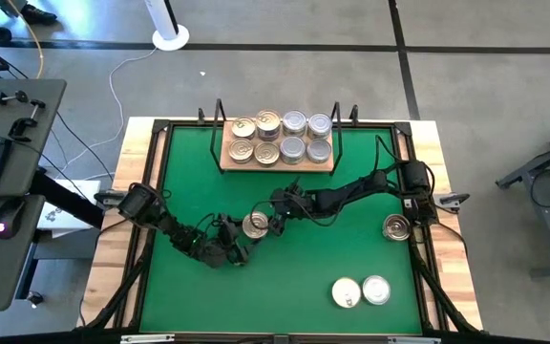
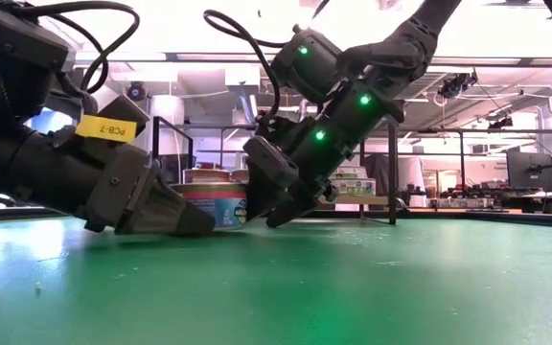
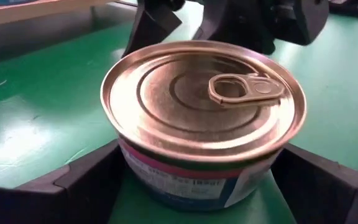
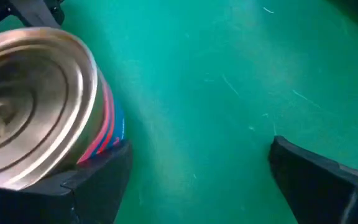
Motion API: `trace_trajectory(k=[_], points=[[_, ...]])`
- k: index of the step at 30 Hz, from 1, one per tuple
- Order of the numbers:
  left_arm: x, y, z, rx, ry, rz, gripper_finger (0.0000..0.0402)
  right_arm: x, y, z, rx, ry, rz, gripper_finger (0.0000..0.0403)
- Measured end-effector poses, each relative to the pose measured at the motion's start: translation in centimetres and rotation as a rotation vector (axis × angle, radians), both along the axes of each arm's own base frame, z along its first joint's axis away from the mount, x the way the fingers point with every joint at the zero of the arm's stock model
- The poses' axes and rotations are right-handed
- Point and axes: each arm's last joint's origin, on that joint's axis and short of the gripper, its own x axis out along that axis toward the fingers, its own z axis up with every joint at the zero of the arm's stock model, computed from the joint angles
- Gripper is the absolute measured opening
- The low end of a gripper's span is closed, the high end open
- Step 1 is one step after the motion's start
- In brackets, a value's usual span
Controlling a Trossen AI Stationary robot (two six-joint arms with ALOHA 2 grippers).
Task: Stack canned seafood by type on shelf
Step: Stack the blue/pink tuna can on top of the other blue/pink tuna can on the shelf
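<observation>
Left wrist view: the left gripper has its two dark fingers spread wide on either side of a flat round gold-lidded tin with a pull tab and a pink, white and blue label, which stands upright on the large green mat; whether the pads press its wall cannot be told. In the high view this tin sits near the middle of the mat, with the left gripper just beside it on the near side and the right gripper just beside it on the other. In the right wrist view the right gripper stands wide open, one finger close against the tin's wall, the other over bare mat, nothing between them.

Farther out, the light tan wooden shelf with thin black uprights lies at the mat's far edge, holding eight tins in two rows: gold-lidded ones on the left half, silver-grey ones on the right. One loose tin rests near the right arm's base; two more lie touching at the near right.
</observation>
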Motion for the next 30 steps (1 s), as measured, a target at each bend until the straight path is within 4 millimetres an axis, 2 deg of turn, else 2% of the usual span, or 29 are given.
trace_trajectory(k=[5,12,23,30], points=[[0.4,-0.3,0.1,0.031,0.015,-0.021,0.0357,0.0,0.0,0.0,0.000,0.002,0.002,0.0366],[0.4,-0.8,0.3,0.079,0.028,-0.053,0.0312,0.1,0.1,0.1,0.003,-0.004,0.005,0.0366],[-0.6,-2.2,0.3,0.125,0.018,-0.037,0.0305,-0.7,0.0,0.4,-0.023,0.086,0.009,0.0367],[-1.0,-2.4,-0.1,0.130,0.048,-0.031,0.0301,-1.2,0.0,0.6,-0.030,0.127,-0.006,0.0367]])
